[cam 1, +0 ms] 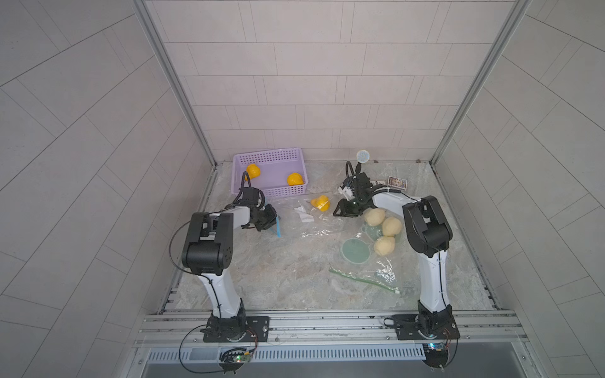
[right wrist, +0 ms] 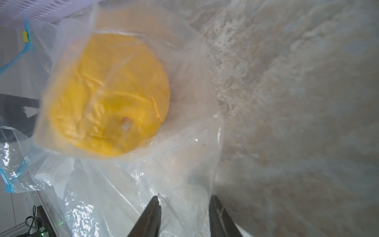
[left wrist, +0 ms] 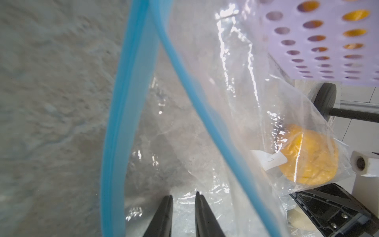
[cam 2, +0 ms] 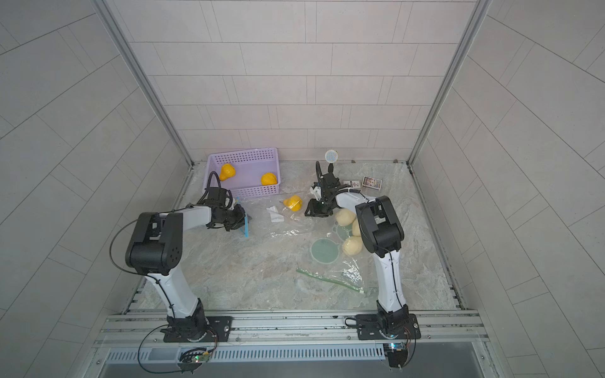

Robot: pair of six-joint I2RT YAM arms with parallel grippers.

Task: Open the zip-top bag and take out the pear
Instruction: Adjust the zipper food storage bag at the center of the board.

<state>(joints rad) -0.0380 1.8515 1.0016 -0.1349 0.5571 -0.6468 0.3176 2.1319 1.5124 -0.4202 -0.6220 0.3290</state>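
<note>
Left gripper [left wrist: 184, 195] at the mouth of the bag [cam 1: 311, 225], jaws a narrow gap apart, clear film between them; cannot tell whether pinched or only touched. Blue zip [cam 1: 278, 225] parted into two lips, seen splitting in the left wrist view, one lip standing on edge right at the fingertips in both top views. Right gripper [right wrist: 184, 196] at the bag's opposite, closed end, jaws plainly apart and wider than the left's, film lying between and ahead of them, nothing clamped. One pear [cam 1: 320, 203] inside the bag near that closed end, just beside the right gripper, resting on the table [cam 1: 278, 278] under the film. One white slip [cam 1: 302, 214] also in the bag, beside the pear on the zip side. Three yellow pears in all: second pear [cam 1: 253, 171] and third pear [cam 1: 295, 179] in the one purple basket [cam 1: 268, 153] at the back, well apart, near opposite ends. Basket just behind the bag. Two bags in all: second bag [cam 1: 386, 275], clear with a green zip [cam 1: 363, 279], toward the front by the right arm. Three pale lumps [cam 1: 375, 217] [cam 1: 392, 226] [cam 1: 385, 245] close together beside that arm, next to two green discs [cam 1: 356, 250]; cannot tell whether inside the second bag. Two small boxes [cam 2: 371, 182] [cam 2: 352, 184] at the back right.
</note>
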